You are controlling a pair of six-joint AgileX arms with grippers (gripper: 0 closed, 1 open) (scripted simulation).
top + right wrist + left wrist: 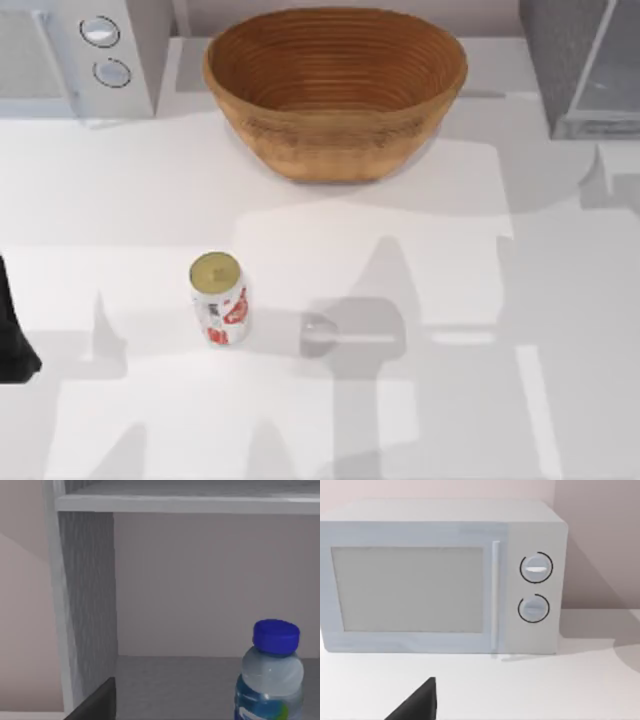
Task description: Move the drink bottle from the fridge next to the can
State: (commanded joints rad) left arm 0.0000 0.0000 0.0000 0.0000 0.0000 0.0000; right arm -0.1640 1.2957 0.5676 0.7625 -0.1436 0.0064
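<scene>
The drink bottle (pixel 272 672) stands upright inside the fridge (pixel 87 605), on its grey floor beneath a shelf, well clear of the speckled side wall. In the top view the fridge (pixel 585 65) sits at the far right corner of the table (pixel 450 400). The can (pixel 219 298) stands upright on the table left of centre, toward the near side, well apart from the fridge. A woven basket (pixel 335 90) rests at the far middle, and a white microwave (pixel 440 577) with two round knobs occupies the far left corner. The left arm (pixel 15 335) is parked at the left edge. Whether the left tool or the right tool is spread or pressed together, I cannot tell.
</scene>
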